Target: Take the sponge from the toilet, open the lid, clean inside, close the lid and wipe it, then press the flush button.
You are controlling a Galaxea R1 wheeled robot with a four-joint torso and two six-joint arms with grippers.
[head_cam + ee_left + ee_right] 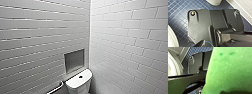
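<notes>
My right gripper (226, 90) is, as far as I can judge, clamped on the sponge (230, 69). The bright green block sits hard against that wrist camera and hangs above the floor, off the toilet, though the grip itself is hidden behind the foam. Whether the left gripper is closed or released I cannot tell.

Just past the sponge, the right wrist view catches a rounded white form (173, 68). It is probably part of the toilet, but I can't say which part. The left wrist view looks down on the blue mosaic floor (178, 16), with a white ceramic curve (214, 2) just beyond the arm.

What matters to me here is direction. The toilet (78, 85) lies ahead and low, tucked into the corner of the tiled walls, its tank set slightly skew to my line of sight. I can't judge which arm is nearer.

The head view gives what the wrists don't — the flat tank top with the dark flush button (80, 76) at its middle, a recessed niche (74, 60) in the wall above it, and a grab rail (57, 88) beside it. The wrist views give the floor and the sponge.
</notes>
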